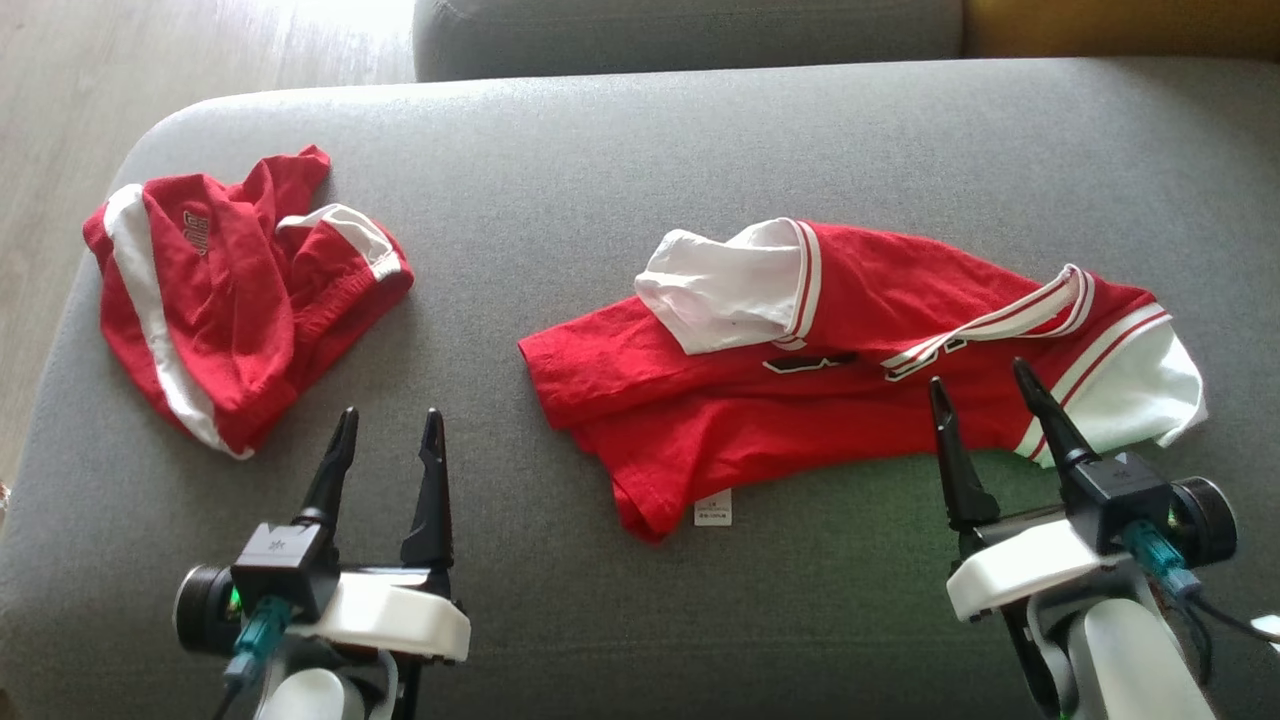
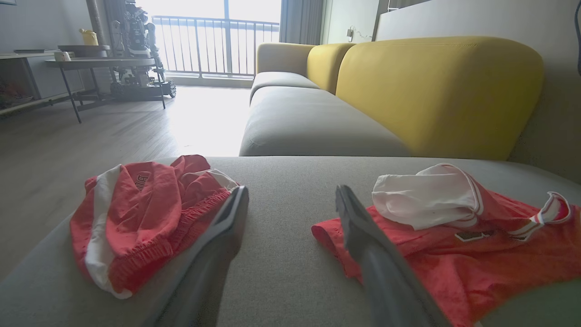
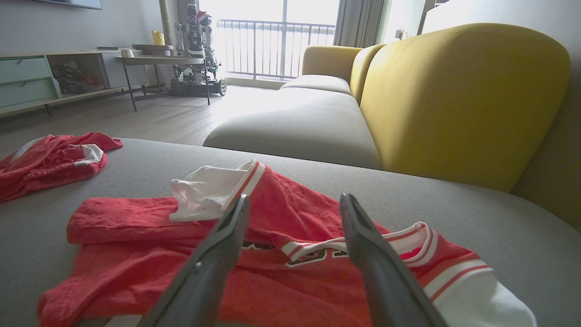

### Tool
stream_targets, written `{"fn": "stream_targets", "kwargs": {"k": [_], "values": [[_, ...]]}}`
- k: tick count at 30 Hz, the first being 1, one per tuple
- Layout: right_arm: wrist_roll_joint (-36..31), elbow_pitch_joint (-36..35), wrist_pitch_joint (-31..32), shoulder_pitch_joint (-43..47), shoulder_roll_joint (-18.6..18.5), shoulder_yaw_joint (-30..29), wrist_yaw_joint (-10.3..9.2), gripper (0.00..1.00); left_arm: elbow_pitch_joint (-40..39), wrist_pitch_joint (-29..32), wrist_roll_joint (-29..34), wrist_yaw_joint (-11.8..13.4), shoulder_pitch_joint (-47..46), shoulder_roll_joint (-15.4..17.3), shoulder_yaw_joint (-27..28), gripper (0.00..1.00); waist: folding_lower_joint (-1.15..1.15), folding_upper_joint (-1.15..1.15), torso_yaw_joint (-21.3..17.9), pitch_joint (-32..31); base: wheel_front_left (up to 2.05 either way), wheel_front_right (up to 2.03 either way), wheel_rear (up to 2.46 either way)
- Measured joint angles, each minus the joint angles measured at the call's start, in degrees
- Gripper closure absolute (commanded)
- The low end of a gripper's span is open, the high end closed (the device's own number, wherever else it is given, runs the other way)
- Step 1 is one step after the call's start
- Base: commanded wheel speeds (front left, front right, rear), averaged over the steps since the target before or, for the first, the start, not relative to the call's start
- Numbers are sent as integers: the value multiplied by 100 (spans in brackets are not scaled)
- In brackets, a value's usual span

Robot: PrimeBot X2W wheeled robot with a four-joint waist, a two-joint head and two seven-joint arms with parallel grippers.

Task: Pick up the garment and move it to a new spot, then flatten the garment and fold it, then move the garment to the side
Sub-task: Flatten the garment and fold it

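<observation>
On the grey sofa seat (image 1: 620, 150), from the head view, a red and white shirt (image 1: 850, 330) lies crumpled right of the middle, and red shorts (image 1: 230, 290) lie bunched well apart at the left. The left gripper (image 1: 390, 412) stands open and empty near the shorts; the right gripper (image 1: 978, 372), also open and empty, has its tips over the shirt's near edge. From the left wrist view, the spread fingers (image 2: 218, 245) frame bare seat between shorts and shirt. From the right wrist view, the open fingers point across the shirt, with one white sleeve (image 3: 204, 195) folded on top.
</observation>
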Motion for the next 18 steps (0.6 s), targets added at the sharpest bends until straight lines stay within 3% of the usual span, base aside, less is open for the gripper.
{"fn": "stream_targets", "kwargs": {"k": [12, 18], "values": [[-178, 5, -12, -47, 1, 130, 0, 0, 67, 0, 0, 0, -6, 0, -59, 0, 0, 0, 68, 81, 0, 0, 0], [-443, 637, 133, -467, 1, 382, 0, 0, 122, 0, -43, -4, -39, 0, -122, 0, 0, 0, 223, 234, 0, 0, 0]]}}
